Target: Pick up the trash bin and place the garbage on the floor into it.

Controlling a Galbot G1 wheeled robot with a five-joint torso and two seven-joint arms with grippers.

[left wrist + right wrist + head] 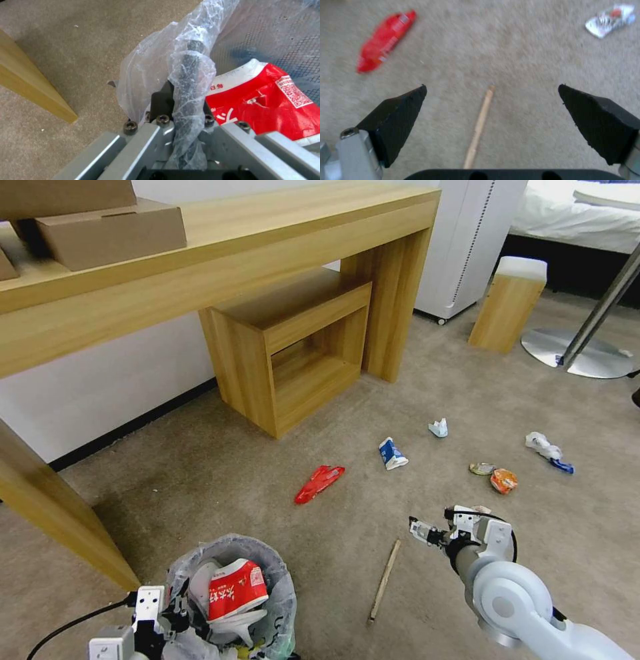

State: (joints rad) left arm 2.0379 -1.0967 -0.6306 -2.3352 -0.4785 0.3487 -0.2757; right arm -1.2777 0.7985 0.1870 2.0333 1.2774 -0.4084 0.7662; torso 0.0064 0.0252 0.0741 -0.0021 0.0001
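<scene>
The trash bin, lined with a crinkly plastic bag, hangs at the lower left with my left gripper shut on its rim. A red-white crushed cup lies inside it. My right gripper is open above the carpet, and its black fingertips straddle a wooden stick without touching it. Garbage on the floor beyond it: a red wrapper, a blue-white carton, crumpled paper, and an orange wrapper.
A long wooden desk with a slanted leg stands close to the left of the bin. A wooden shelf unit sits under the desk. At the back right are a wooden stool and a round metal stand base.
</scene>
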